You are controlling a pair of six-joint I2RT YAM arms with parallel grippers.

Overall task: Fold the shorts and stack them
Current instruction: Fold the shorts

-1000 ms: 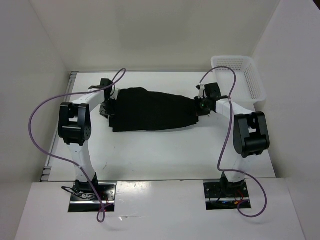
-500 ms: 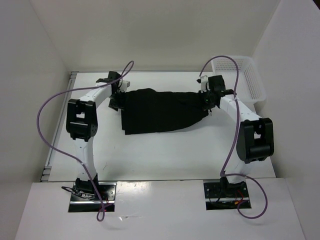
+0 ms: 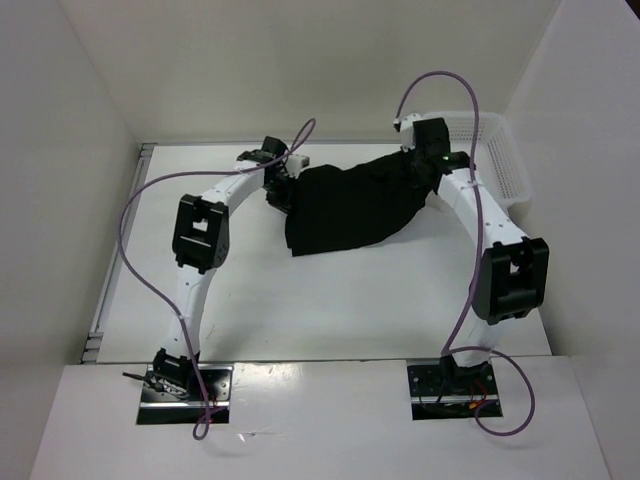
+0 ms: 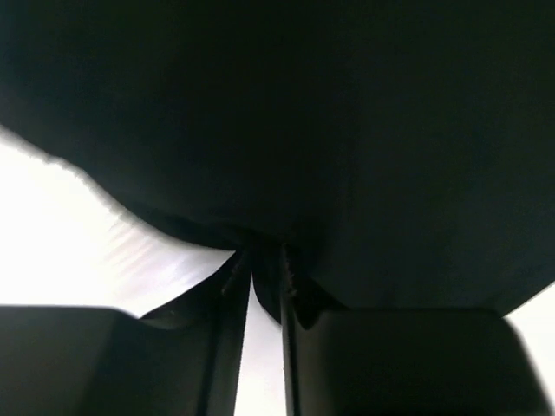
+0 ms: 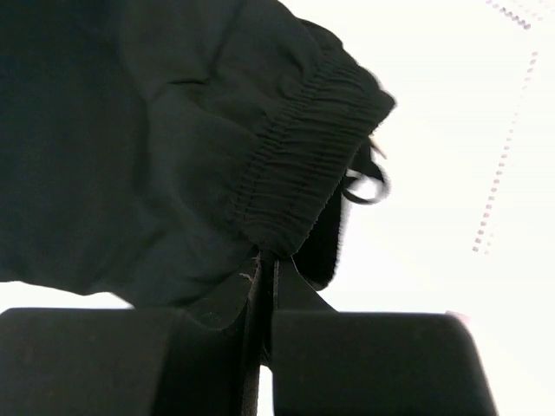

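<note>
The right hand (image 5: pixel 267 260) is pinched nearly shut, and the gathered elastic waistband of the shorts (image 5: pixel 173 130) is caught between its fingers. A thin drawstring loop (image 5: pixel 365 185) hangs just beside the grip. The left hand (image 4: pixel 264 260) is closed just as tightly, with only a sliver of light between its fingers and a fold of the black cloth nipped at their tips. The rest of the fabric fills that wrist view, so I cannot tell which edge of the garment it is.

From above, the shorts hang stretched between the two hands at the far side of the desk (image 3: pixel 330 300). Their long axis runs across it from left to right, tilted so that the waistband end at the right hand sits farther back than the left end. A loose corner droops toward the near side below the left hand. The white mesh basket (image 3: pixel 503 152) stands at the far right corner, just beyond the right hand.
</note>
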